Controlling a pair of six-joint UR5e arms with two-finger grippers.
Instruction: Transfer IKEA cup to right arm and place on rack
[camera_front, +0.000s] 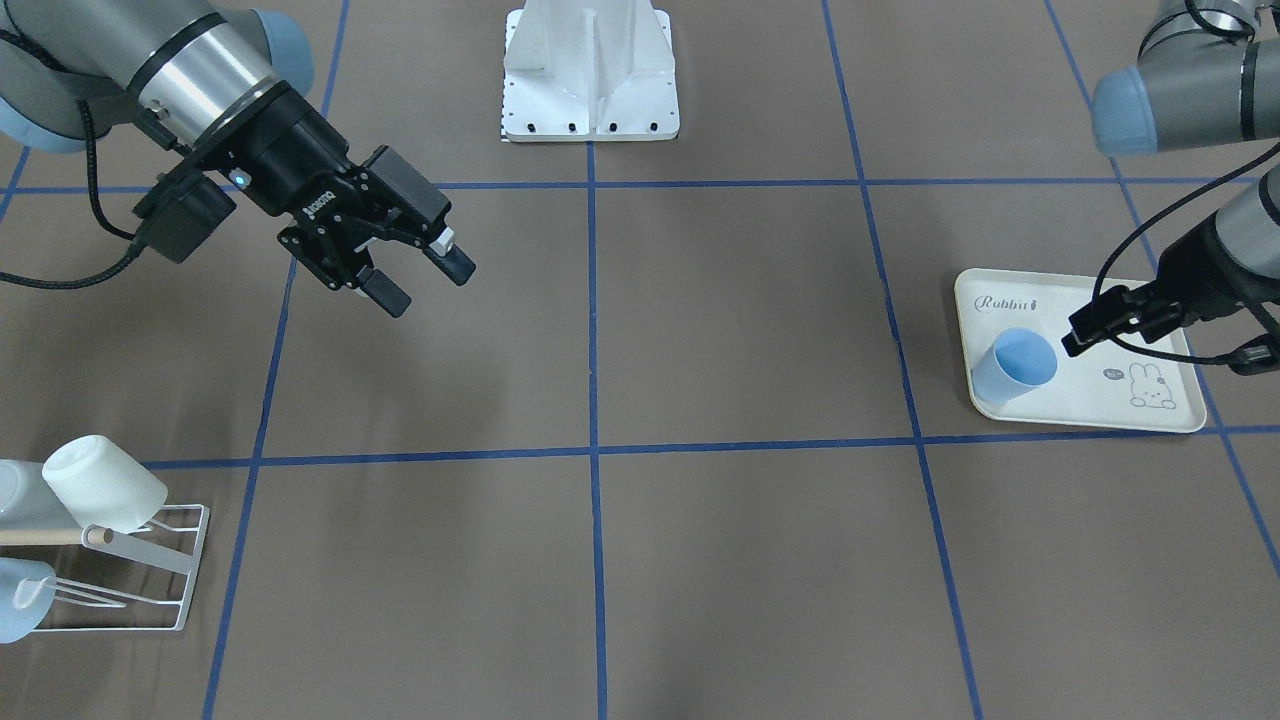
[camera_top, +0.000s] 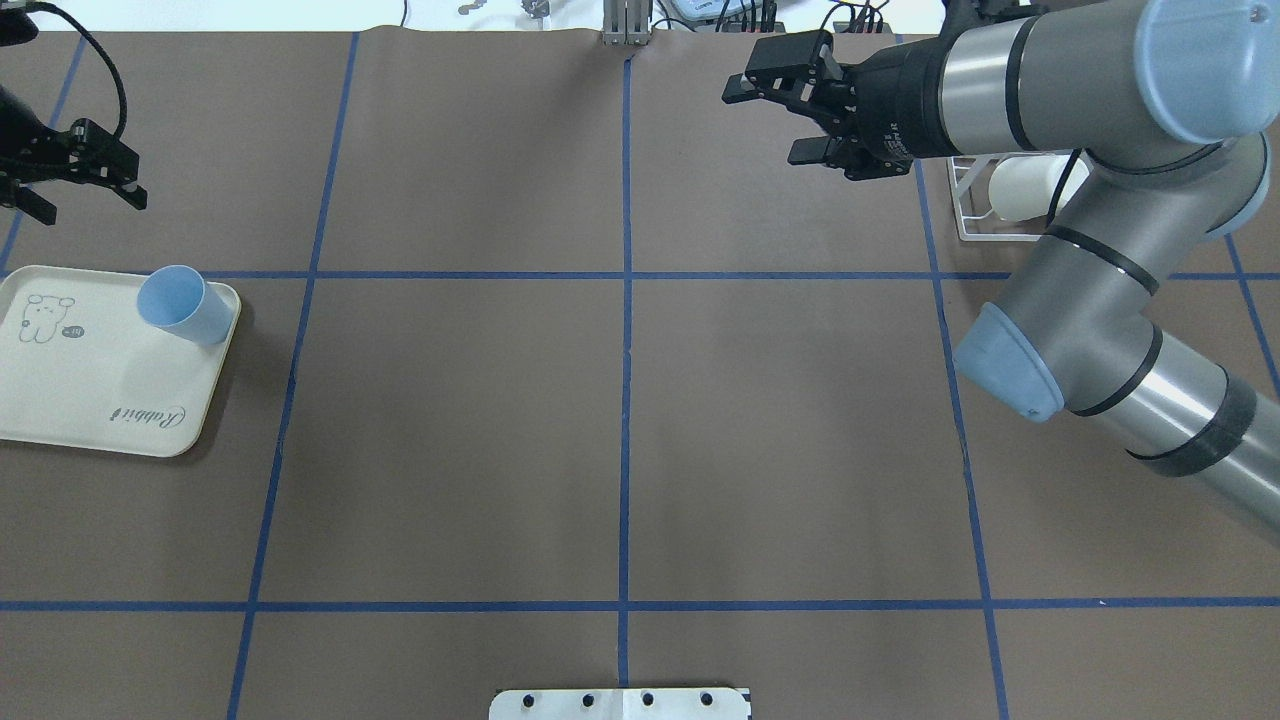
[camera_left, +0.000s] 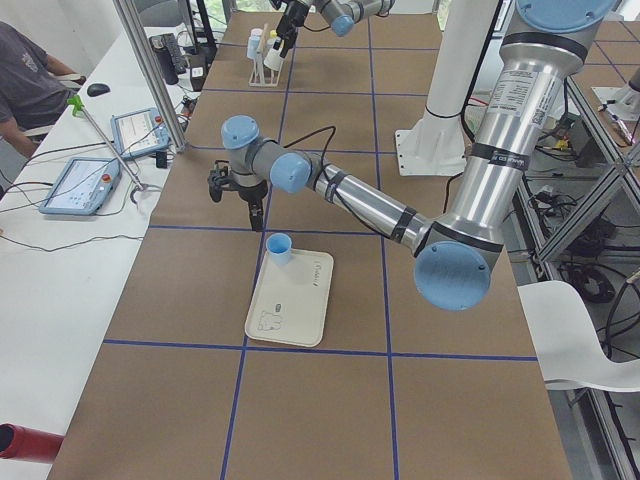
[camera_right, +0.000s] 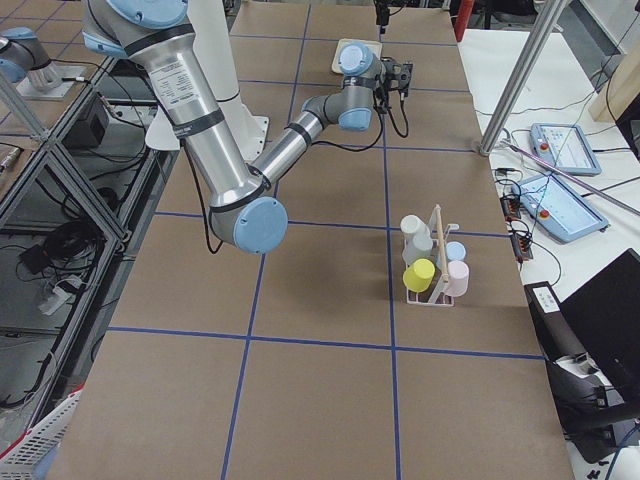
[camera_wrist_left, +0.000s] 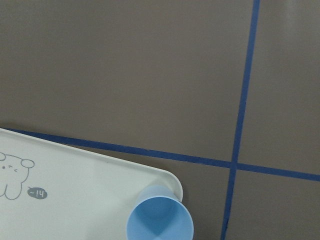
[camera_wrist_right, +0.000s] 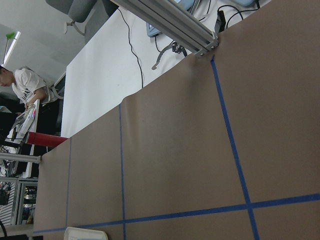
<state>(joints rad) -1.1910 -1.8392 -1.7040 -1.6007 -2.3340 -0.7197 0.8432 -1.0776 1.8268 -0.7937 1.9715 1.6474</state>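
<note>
The IKEA cup (camera_top: 182, 305) is light blue and stands mouth-up on the far right corner of a cream rabbit-print tray (camera_top: 90, 400). It also shows as the cup (camera_front: 1015, 365) and, at the bottom edge of the left wrist view, the cup (camera_wrist_left: 160, 220). My left gripper (camera_top: 88, 205) hovers open and empty a little beyond the tray's far edge, apart from the cup. My right gripper (camera_front: 428, 285) hangs open and empty above the table, left gripper side of the white wire rack (camera_front: 170, 560). The rack (camera_right: 430, 290) carries several cups around its wooden dowel.
The white robot base plate (camera_front: 590, 70) sits at the table's middle near edge. Blue tape lines grid the brown table. A person (camera_left: 25, 80) sits at a side bench with tablets (camera_left: 85, 180) beyond the table's far edge.
</note>
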